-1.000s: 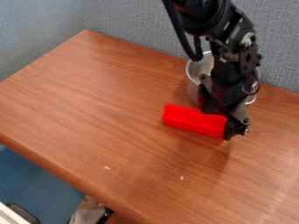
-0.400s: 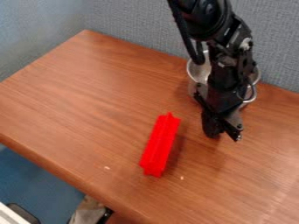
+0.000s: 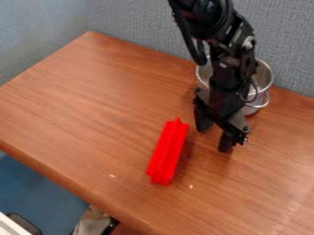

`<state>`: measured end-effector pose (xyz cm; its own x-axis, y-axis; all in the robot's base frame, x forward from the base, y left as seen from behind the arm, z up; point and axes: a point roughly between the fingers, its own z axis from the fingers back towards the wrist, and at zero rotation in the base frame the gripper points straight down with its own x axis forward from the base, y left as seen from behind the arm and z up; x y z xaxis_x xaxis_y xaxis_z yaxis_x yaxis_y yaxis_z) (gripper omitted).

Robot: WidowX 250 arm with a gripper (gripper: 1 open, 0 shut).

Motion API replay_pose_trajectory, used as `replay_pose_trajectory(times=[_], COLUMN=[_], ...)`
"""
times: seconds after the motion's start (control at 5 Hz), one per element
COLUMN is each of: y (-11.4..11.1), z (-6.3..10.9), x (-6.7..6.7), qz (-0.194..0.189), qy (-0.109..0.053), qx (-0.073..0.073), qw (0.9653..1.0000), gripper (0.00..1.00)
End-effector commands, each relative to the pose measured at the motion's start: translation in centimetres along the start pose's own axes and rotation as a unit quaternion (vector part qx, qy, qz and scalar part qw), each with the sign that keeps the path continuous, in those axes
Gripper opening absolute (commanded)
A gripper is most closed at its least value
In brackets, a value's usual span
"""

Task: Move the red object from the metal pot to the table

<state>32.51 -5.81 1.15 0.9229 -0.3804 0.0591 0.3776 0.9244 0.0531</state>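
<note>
So here's what you've got rn: the red object (image 3: pixel 168 152) is out of the pot and lying flat on the table (image 3: pixel 73 101), w/ nothing holding it. It's a long bright red block, running roughly near-to-far in the camera view, one end toward the front edge of the tabletop and the other pointing back toward the arm. Looks fully at rest on the wood, not propped on anything.

Your gripper (image 3: pixel 218 131) is just to the right of the block's far end, pointing straight down at the table. Jaws are spread wide and empty, and there's a clear gap btw them and the block, so no contact. The fingertips sit low, close to the tabletop (can't tell if they actually touch the wood, it's too dark and small there).

The metal pot (image 3: pixel 255 93) is behind the gripper, toward the back right of the table, shiny silver w/ a rolled rim. The black arm covers most of it but you see the rim on both sides, and I can see partly inside it from this angle.

Block and pot are well apart, gripper's btw them.
</note>
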Motion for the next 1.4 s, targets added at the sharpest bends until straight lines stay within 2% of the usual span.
replay_pose_trajectory(times=[0.0, 0.2, 0.4, 0.6, 0.8, 1.0, 1.2], y=[-0.6, -0.8, -1.0, 0.0, 1.5, 2.8, 1.8], z=[3.3, 5.0, 7.4, 6.9, 4.6, 2.4, 4.1], x=[0.4, 0.5, 0.7, 2.1, 3.3, 4.2, 5.5], qz=[0.012, 0.031, 0.047, 0.096, 0.149, 0.199, 0.120], qy=[-0.045, -0.064, -0.093, -0.103, -0.097, -0.094, -0.109], qx=[0.010, 0.026, 0.044, 0.050, 0.054, 0.058, 0.052], qw=[0.9989, 0.9971, 0.9936, 0.9888, 0.9826, 0.9738, 0.9855], gripper=[1.00, 1.00, 1.00, 1.00, 1.00, 1.00, 1.00])
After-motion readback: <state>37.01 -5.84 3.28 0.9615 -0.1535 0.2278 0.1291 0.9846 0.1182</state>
